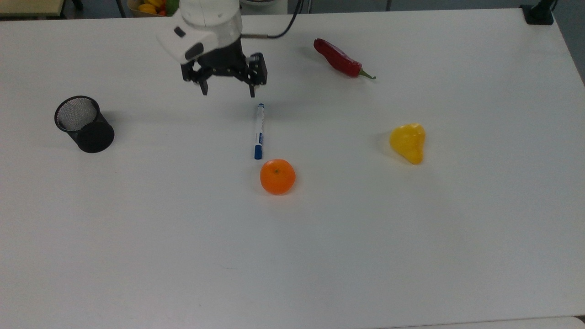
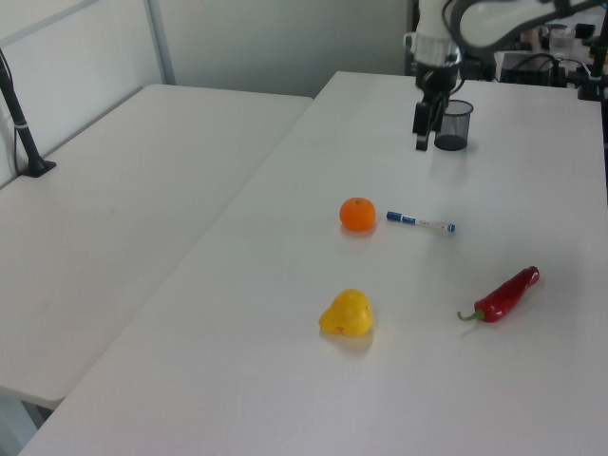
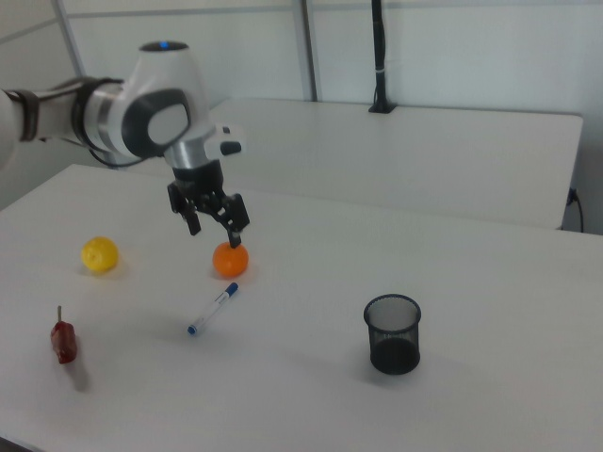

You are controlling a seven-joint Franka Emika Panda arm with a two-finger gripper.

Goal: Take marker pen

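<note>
The marker pen [image 1: 259, 131] lies flat on the white table [image 1: 411, 237], blue cap toward the orange [image 1: 277, 177]; it also lies at marker pen [image 2: 421, 223] and marker pen [image 3: 213, 309]. My gripper [image 1: 227, 92] hangs open and empty, raised off the table, just beyond the marker's small blue end and a little toward the top view's left. In the right view the gripper [image 3: 216, 234] hovers well above the pen, fingers spread. In the left view the gripper [image 2: 421, 142] sits in front of the black cup.
A black mesh cup [image 1: 83, 123] stands at the top view's left. A red chili [image 1: 343, 59] lies at the back, a yellow fruit [image 1: 408, 142] to the right. The orange nearly touches the marker's cap.
</note>
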